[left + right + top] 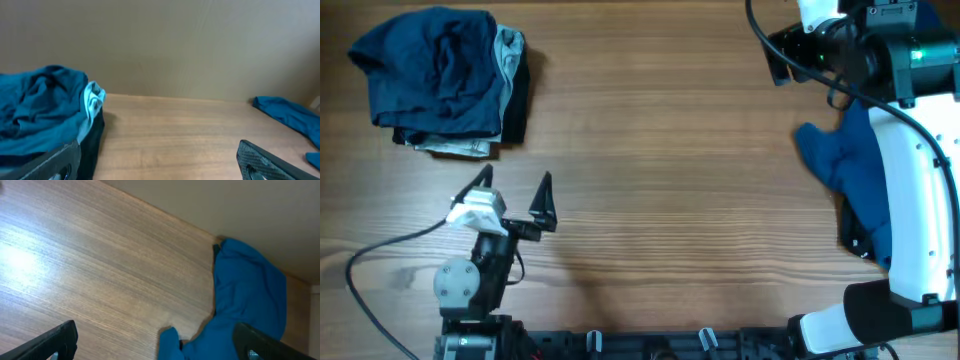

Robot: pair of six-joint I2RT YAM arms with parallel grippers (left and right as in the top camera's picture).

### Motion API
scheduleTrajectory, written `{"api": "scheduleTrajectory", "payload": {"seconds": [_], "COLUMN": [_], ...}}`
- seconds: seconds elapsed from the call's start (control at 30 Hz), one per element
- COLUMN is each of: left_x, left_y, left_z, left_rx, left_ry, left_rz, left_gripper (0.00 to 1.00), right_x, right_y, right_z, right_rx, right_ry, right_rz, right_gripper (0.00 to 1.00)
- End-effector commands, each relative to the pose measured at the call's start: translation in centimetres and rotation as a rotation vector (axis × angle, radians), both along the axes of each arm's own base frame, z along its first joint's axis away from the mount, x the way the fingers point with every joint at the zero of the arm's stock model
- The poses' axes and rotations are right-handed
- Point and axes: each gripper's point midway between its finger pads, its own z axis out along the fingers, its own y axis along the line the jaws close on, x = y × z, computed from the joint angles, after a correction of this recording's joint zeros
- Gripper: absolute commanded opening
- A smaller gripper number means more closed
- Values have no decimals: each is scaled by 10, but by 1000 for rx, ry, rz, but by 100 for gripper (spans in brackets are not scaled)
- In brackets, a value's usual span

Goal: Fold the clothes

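A stack of clothes (440, 80) lies at the far left of the table, with a crumpled dark blue garment on top and grey and black pieces under it. It also shows in the left wrist view (45, 110). A loose blue garment (845, 160) lies crumpled at the right edge, partly under the right arm; it shows in the right wrist view (245, 290) and the left wrist view (290, 115). My left gripper (515, 190) (159, 150) is open and empty, below the stack. My right gripper (778, 62) (154, 330) is open and empty, above the table beside the blue garment.
The wooden table (660, 180) spans the view. The white right arm (910, 200) stands over the right edge and covers part of the blue garment. A black cable (380, 250) loops by the left arm's base. A wall rises behind the table.
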Motion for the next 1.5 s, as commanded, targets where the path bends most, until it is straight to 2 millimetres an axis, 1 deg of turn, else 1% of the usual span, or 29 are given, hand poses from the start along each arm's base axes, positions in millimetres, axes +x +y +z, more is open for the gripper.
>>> {"api": "scheduleTrajectory", "payload": {"seconds": [0.0, 0.07, 0.1, 0.23, 0.33, 0.4, 0.43, 0.53, 1.17, 1.2, 1.23, 1.3, 1.33, 1.37, 1.4, 1.43, 1.47], "left_x": [-6, -8, -8, -8, -9, -12, -13, -15, -15, -15, -15, -15, -15, -15, -15, -15, -15], "left_y": [4, 5, 6, 7, 8, 13, 13, 13, 13, 13, 13, 13, 13, 13, 13, 13, 13], "left_z": [-15, -31, -36, -39, -54, -57, -62, -52, -53, -53, -53, -53, -53, -53, -53, -53, -53], "left_rx": [-21, -21, -21, -21, -20, -15, -15, -16, -16, -16, -16, -16, -16, -16, -16, -16, -16], "left_ry": [49, 84, 82, 58, 82, 89, 110, 66, 67, 67, 67, 67, 67, 67, 68, 69, 70], "left_rz": [23, 29, 32, 34, 43, 71, 70, 73, 71, 71, 71, 71, 71, 71, 71, 71, 72], "left_gripper": [100, 100, 100, 100, 100, 100, 100, 100, 100, 100, 100, 100, 100, 100, 100, 100, 100], "right_x": [1, 1, 1, 1, 1, 1, 1, 1, 1, 1, 1, -6, -15, -29, -42, -53, -75], "right_y": [-3, -3, -3, -3, -3, -3, -3, -3, -4, -12, -13, -14, -10, -1, 10, 20, 35], "right_z": [4, 4, 4, 4, 4, 4, 4, 4, 4, 5, 5, 14, 24, 35, 51, 64, 88], "right_rx": [-24, -24, -24, -24, -24, -24, -24, -24, -27, -123, -196, -303, -271, -223, -172, -129, -61], "right_ry": [-13, -13, -13, -13, -13, -13, -13, -13, -13, -17, -18, -36, -60, -85, -132, -174, -262], "right_rz": [1, 1, 1, 2, 1, 1, 1, 1, 3, 37, 102, 215, 223, 265, 311, 355, 427], "right_gripper": [100, 100, 100, 100, 100, 100, 100, 100, 100, 100, 100, 100, 100, 100, 100, 100, 100]}}
